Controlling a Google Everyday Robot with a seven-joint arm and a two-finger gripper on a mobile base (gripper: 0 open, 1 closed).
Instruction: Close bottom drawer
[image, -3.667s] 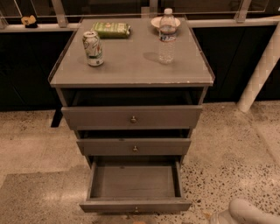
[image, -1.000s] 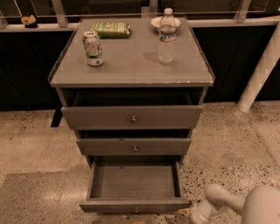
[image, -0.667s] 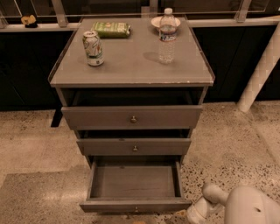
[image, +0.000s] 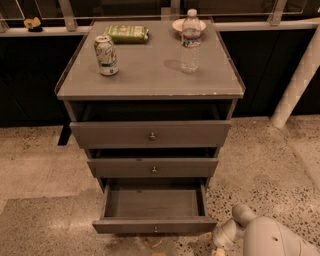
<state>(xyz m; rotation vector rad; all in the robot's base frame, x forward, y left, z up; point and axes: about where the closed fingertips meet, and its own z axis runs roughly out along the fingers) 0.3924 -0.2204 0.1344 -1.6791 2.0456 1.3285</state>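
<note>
The bottom drawer (image: 154, 225) of the grey-brown cabinet stands pulled far out, its plain grey box empty and its slim front panel with a tiny round knob (image: 155, 229) near the bottom edge of the view. My gripper (image: 218, 247) sits low at the bottom right, just right of the drawer's front right corner, at the end of the pale arm (image: 272, 237). It is mostly cut off by the frame edge.
The middle drawer (image: 153, 167) and top drawer (image: 151, 134) are each pulled out a little. On the cabinet top (image: 150, 75) stand a soda can (image: 106, 55), a water bottle (image: 190, 42), a green packet (image: 126, 33) and a bowl (image: 176, 24). A white post (image: 298, 80) stands at right on speckled floor.
My arm has come into view at the bottom right and moved left toward the bottom drawer's front corner. The bottom drawer has moved in a little; the other drawers have not moved.
</note>
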